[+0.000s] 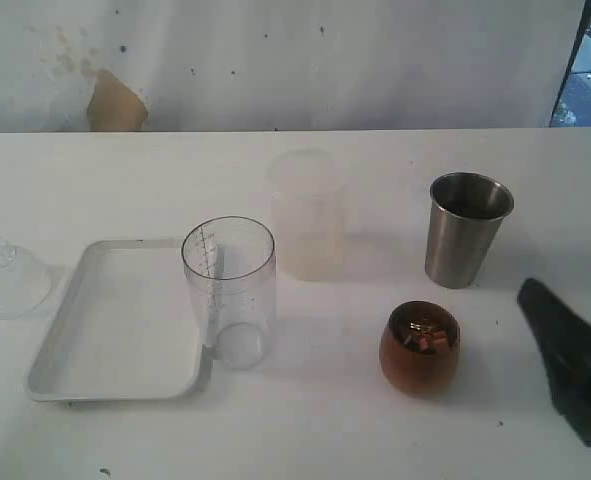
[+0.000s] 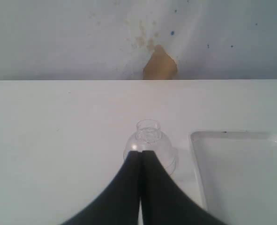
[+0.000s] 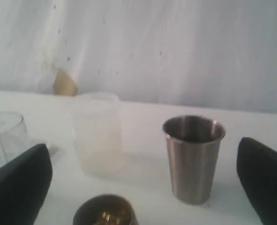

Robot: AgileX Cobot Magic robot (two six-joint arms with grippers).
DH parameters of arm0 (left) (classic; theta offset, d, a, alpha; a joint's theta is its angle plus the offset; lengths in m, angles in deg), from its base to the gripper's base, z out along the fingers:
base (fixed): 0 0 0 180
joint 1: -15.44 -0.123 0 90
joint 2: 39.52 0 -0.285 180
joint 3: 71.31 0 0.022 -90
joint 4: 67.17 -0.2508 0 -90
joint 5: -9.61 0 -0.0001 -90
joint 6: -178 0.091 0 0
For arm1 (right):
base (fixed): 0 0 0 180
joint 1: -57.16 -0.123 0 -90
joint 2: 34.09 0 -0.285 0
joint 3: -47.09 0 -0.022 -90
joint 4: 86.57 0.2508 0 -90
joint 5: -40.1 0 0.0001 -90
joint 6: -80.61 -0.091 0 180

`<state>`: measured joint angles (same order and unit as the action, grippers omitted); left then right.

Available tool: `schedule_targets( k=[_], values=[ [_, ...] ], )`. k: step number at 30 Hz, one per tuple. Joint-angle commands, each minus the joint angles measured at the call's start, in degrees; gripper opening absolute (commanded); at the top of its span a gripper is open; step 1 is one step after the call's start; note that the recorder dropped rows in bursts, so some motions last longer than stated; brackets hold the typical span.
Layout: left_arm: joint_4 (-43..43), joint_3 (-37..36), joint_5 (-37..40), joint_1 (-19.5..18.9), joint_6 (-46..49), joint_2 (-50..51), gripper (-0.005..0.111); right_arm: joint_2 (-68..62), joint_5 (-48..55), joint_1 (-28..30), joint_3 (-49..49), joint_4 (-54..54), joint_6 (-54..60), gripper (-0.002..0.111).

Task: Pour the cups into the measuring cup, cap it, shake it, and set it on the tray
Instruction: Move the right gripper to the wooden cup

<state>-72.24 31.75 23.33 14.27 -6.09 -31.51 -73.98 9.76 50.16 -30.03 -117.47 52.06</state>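
The clear measuring cup [image 1: 228,290] with printed marks stands upright against the right rim of the white tray [image 1: 115,330]. To its right sit the small shiny brown cup [image 1: 419,347] and, farther back, the steel tumbler [image 1: 465,230]. My right gripper [image 3: 143,147] is open wide, its dark fingers [image 1: 570,360] well above the table's right edge. The brown cup [image 3: 105,211] is just ahead between the jaws, the tumbler [image 3: 193,157] beyond it. My left gripper [image 2: 140,152] is shut on nothing, its tips right in front of a clear domed cap [image 2: 149,140].
A frosted translucent cup [image 1: 307,215] stands behind the measuring cup. The clear domed cap [image 1: 7,277] lies on the table left of the tray. The tray's rim [image 2: 197,159] lies below the left gripper, ahead and to its right. A white wall backs the table.
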Motion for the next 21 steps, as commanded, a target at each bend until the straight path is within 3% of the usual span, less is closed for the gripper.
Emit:
schedule_targets(
  k=[1, 6, 21],
  values=[
    [0.4, -0.3, -0.2, 0.2, -0.1, -0.2, 0.0, -12.5, -6.9, 0.2, -0.1, -7.9, -1.3, 0.104],
    [0.4, -0.3, -0.2, 0.2, -0.1, -0.2, 0.0, -27.9, -20.5, 0.2, -0.1, -11.1, 7.8, 0.104],
    [0.4, -0.3, -0.2, 0.2, -0.1, -0.2, 0.0, -54.6, -25.3, 0.2, 6.1, -10.8, 14.7, 0.104]
  ],
)
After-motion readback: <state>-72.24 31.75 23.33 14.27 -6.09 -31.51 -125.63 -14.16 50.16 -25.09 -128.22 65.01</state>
